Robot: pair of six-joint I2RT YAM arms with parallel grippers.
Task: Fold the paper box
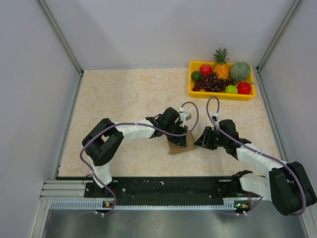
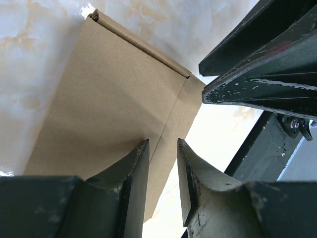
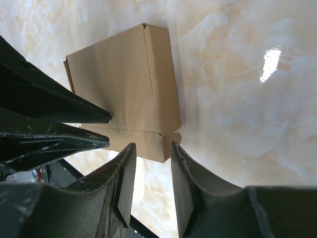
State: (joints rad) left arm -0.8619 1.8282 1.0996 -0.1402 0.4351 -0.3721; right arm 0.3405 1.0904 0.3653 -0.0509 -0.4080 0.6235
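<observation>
Paper box lies flat on the table, mid-front, between my two arms and well apart from the yellow fruit tray at the back right.

Left gripper: jaws part spread, hanging over the near edge of the cardboard. A crease line runs into the gap, but as far as I can see nothing is pinched. Right gripper: also part spread, with the notched corner of the box just ahead of the gap and nothing held. Each wrist view shows the other gripper's tips right at the cardboard edge, touching or v. close; can't tell which.

Handling, my guess: v. light, thin brown card. The panels should be stiff enough, but it will hinge easily at the scored creases. The surface is smooth and the tabletop glossy, so I expect it to skate if pushed from one side only. A hard pinch mid-panel would likely dent it or leave a stray crease.

Where to grab, IMO: a free flap edge close to its crease w/ one gripper, while the other pins the big panel down.

Writing and labels: none visible. It's plain card w/ no print, logo or tape, and I can't read any brand on the arms either.
</observation>
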